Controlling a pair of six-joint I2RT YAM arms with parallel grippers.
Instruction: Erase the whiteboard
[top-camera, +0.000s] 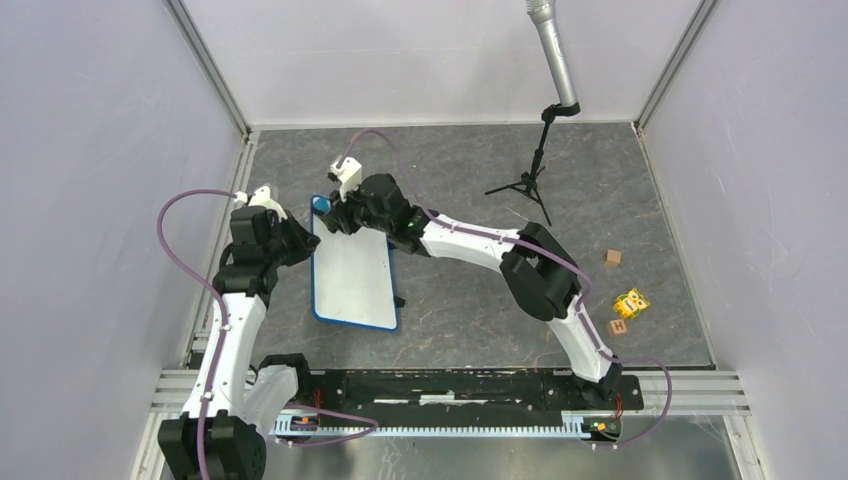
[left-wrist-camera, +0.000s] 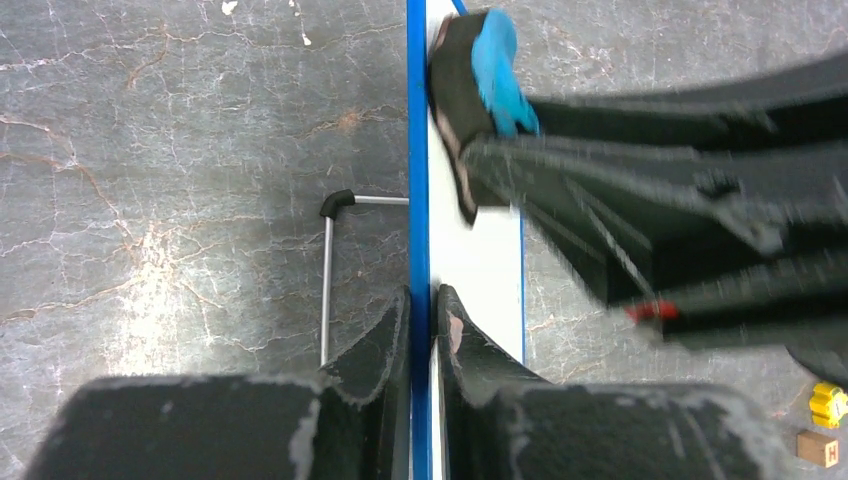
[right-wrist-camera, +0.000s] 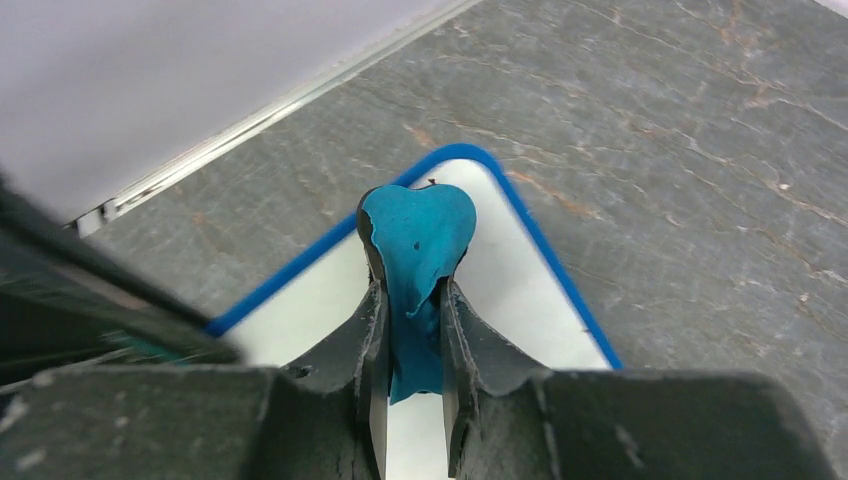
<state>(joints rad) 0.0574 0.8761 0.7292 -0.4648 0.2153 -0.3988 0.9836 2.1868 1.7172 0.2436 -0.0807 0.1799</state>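
At the left of the grey table (top-camera: 470, 315), my left gripper (left-wrist-camera: 424, 297) pinches the whiteboard (top-camera: 352, 275) by its blue rim, jaws nearly closed. My right gripper (right-wrist-camera: 410, 300) squeezes a blue eraser (right-wrist-camera: 420, 230) against its far corner. A wooden block (left-wrist-camera: 818, 447) reads "H".

The whiteboard (top-camera: 352, 275) looks smooth and white, the eraser (right-wrist-camera: 418, 235) soft foam, the table (top-camera: 600, 190) matt and stone-veined.

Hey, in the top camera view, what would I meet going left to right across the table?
Order: left gripper → whiteboard, whose rim it clamps → mic stand → yellow toy. The right gripper holding the eraser overlaps the whiteboard, so I left it out.
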